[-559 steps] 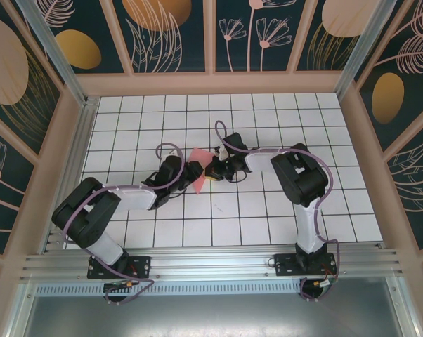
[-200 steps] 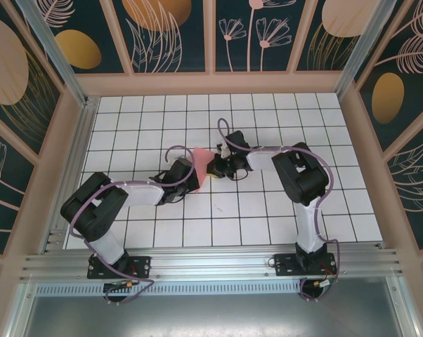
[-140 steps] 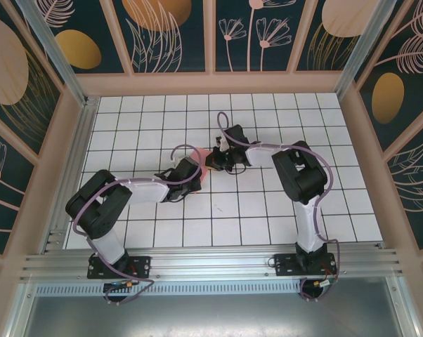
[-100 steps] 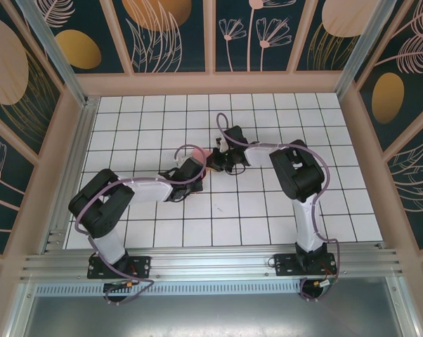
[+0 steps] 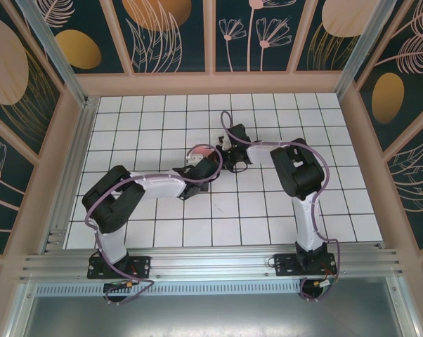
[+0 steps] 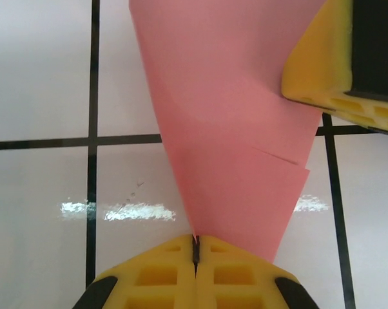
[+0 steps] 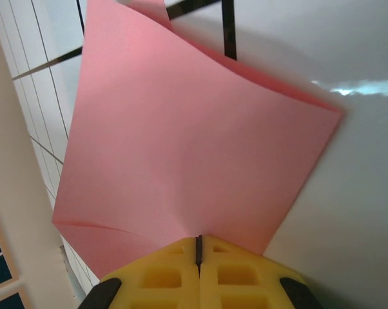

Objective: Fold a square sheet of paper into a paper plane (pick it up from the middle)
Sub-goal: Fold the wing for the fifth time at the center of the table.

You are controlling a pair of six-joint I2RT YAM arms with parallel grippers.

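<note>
The pink sheet of paper (image 6: 226, 116) hangs just above the white tiled table, folded in layers, held between both grippers near the table's middle. In the left wrist view it narrows to a point at my left gripper (image 6: 195, 248), which is shut on it. The right gripper's yellow fingertip (image 6: 323, 58) presses its far edge. In the right wrist view the paper (image 7: 194, 148) curves upward from my right gripper (image 7: 198, 241), also shut on it. From above, only a sliver of the paper (image 5: 202, 151) shows beside the left gripper (image 5: 213, 163) and right gripper (image 5: 224, 157). Whether it forms a paper plane, I cannot tell.
The white grid table (image 5: 148, 119) is ringed by a wooden frame (image 5: 211, 83) with patterned walls. An aluminium rail (image 5: 211, 263) runs along the near edge by the arm bases. Both forearms cross the middle rows of tiles.
My left arm has lowered and turned its gripper, keeping it close to the right one. The paper shows less from above. The left gripper has closed; the right one has stayed shut.
</note>
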